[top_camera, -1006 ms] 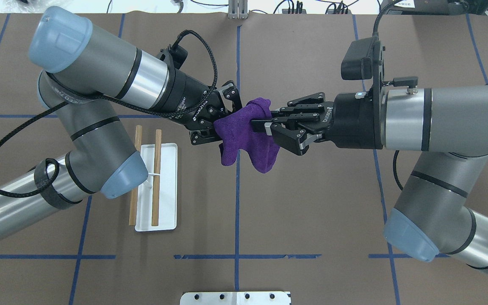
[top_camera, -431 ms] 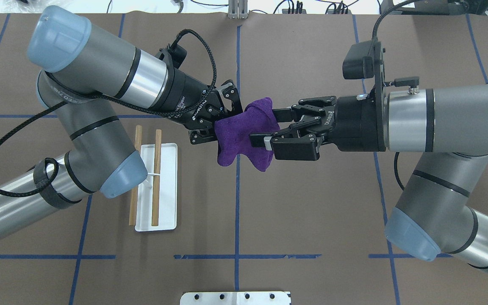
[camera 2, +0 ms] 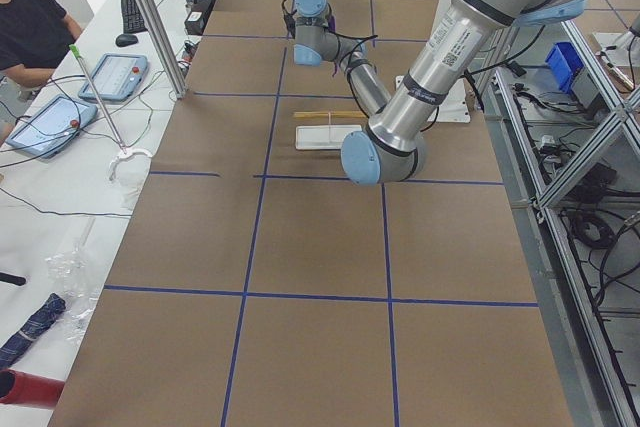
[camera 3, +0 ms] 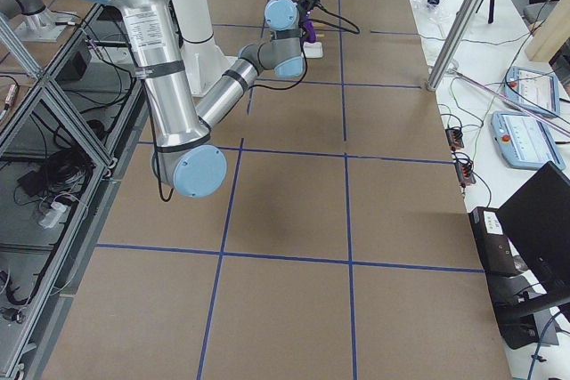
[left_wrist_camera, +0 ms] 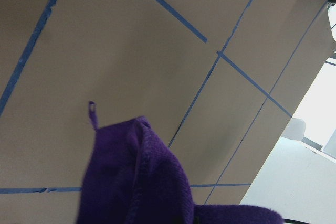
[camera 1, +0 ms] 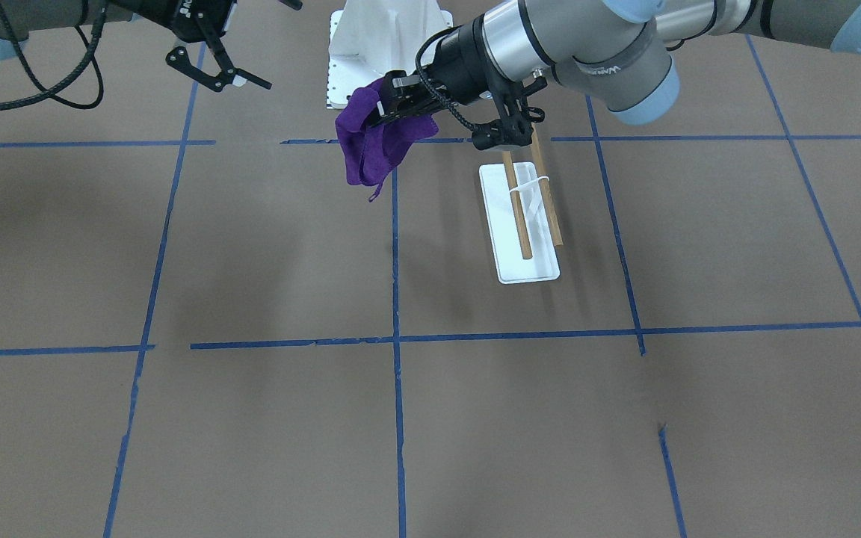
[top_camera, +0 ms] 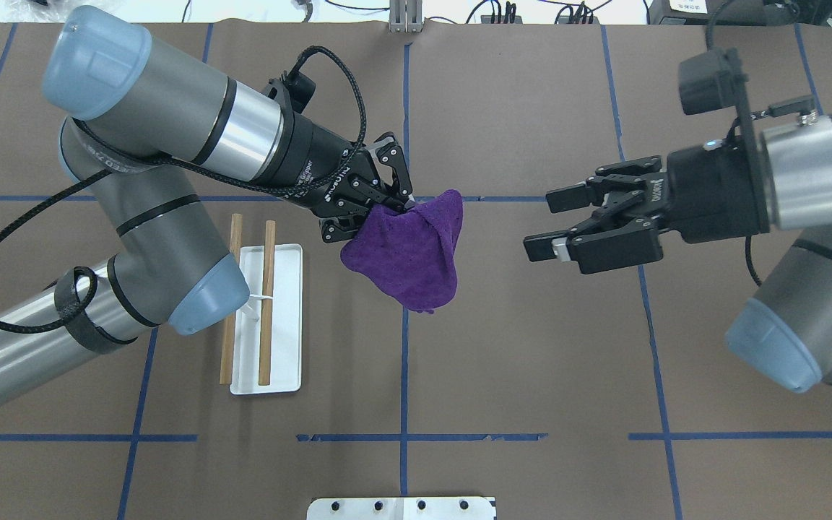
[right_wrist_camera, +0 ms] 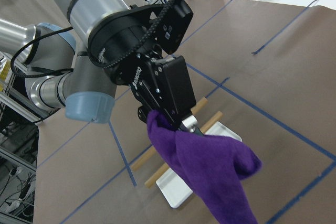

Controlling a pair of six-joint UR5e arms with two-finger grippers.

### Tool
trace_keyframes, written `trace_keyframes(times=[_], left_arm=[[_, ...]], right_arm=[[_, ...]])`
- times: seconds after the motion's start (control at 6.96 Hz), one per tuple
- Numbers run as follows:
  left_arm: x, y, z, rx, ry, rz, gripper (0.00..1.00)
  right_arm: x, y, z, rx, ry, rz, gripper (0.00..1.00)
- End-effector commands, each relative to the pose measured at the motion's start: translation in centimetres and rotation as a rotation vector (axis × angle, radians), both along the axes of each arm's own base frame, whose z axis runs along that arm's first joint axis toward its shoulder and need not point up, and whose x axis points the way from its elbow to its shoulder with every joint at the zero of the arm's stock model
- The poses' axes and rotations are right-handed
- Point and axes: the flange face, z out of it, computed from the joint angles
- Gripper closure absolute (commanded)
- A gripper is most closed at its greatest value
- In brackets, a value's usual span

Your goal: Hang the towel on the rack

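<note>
Left gripper (top_camera: 393,204) clenches the towel (top_camera: 409,253) by its top. Right gripper (top_camera: 547,224), jaws spread and empty, sits at the towel's 3 o'clock, the rack (top_camera: 287,318) at 8 o'clock.

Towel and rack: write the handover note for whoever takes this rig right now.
Left hand: shut on one edge of the purple towel, which hangs bunched below it, off the table.
Right hand: open, empty, well apart from the towel.
Rack: on the table under the left arm's elbow, nothing on it.
Done: towel is lifted and held by the left hand alone.
Left: carry the towel over to the rack, drape it over the rack, let go.
</note>
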Motion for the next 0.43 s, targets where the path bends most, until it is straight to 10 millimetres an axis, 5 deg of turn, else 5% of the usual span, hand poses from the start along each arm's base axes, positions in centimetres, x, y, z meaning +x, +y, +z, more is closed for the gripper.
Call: trace_keyframes(times=[0.0,0.29], left_arm=[[-0.8,0.5,-0.6,0.012,0.013,-0.005,1.0],[-1.9,0.8,-1.7,0.044,0.049,-0.086,1.0]], right_arm=[[8.3,-4.3,4.6,-0.102,0.084,0.121,0.0],[14.0,-8.8,7.7,-0.272,0.174,0.297,0.0]])
